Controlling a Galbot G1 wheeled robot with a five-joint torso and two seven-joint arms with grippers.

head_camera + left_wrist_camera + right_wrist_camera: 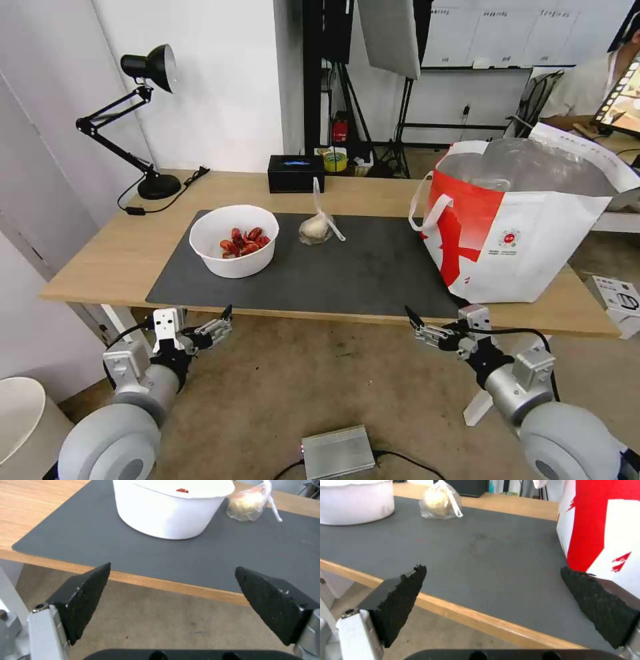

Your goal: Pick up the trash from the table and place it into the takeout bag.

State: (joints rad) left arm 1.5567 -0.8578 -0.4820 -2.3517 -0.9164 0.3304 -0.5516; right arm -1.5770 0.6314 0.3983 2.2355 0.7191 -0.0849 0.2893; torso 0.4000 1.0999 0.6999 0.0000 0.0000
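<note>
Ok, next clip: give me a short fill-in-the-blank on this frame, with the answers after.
1. The white bowl holds ____ crawfish shells.
2. The knotted clear bag lies on the dark grey ____ between the bowl and the takeout bag.
3. The left gripper and right gripper both hang just in front of the table edge with fingers ____.
4. The black tissue box sits ____ the knotted bag, near the far edge.

Missing words: red; mat; open; behind
</note>
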